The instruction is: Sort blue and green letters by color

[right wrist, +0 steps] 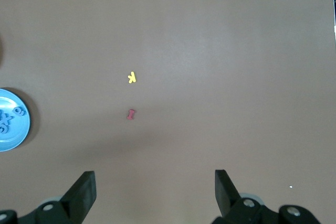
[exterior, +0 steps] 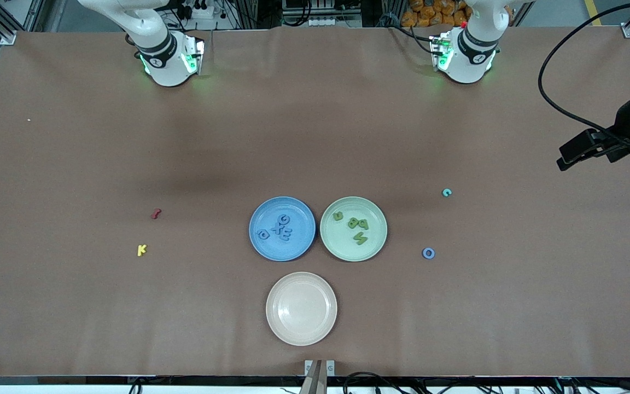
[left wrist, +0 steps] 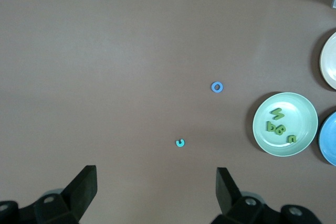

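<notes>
Several periwinkle blue letters (exterior: 278,228) lie in the blue plate (exterior: 299,210). Several olive green letters (exterior: 354,225) lie in the green plate (exterior: 372,246). One blue O (exterior: 428,253) lies on the table toward the left arm's end, with a teal C (exterior: 447,192) farther from the front camera. My left gripper (left wrist: 156,174) is open and empty, high over the table near the C (left wrist: 180,142) and the O (left wrist: 217,86). My right gripper (right wrist: 153,176) is open and empty, high over the right arm's end.
An empty cream plate (exterior: 301,339) sits nearer the front camera than the two coloured plates. A small red letter (exterior: 155,213) and a yellow K (exterior: 141,250) lie toward the right arm's end. A black cable (exterior: 553,104) hangs over the left arm's end.
</notes>
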Controlling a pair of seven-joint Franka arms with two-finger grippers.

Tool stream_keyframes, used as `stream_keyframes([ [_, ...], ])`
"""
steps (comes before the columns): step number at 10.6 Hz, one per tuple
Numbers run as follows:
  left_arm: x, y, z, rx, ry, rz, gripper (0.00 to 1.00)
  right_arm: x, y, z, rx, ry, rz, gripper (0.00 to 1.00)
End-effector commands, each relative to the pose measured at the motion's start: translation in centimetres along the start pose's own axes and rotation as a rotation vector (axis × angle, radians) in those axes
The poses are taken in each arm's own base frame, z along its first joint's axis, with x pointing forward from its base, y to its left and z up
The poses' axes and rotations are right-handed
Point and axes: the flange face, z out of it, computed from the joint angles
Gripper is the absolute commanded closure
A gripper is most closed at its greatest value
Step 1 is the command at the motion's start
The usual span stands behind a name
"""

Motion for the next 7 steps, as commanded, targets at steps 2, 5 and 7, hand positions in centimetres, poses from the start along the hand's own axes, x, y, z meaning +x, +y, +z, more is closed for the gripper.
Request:
stream_keyframes([
  [2,-0.7,-0.1,1.0,0.037,-0.026,0.075,0.0,-0.5,-1.2,2.7,0.008,0.006,-0.014,0.0],
  [5,-0.5,-0.1,0.5,0.029,0.0,0.07,0.0,-1.3,-1.1,3.4,0.009,-0.009,-0.017,0.0],
  [7,-0.5,-0.2,0.4,0.031,0.002,0.07,0.0,-1.4,-1.9,3.3,0.004,-0.016,-0.031,0.0],
])
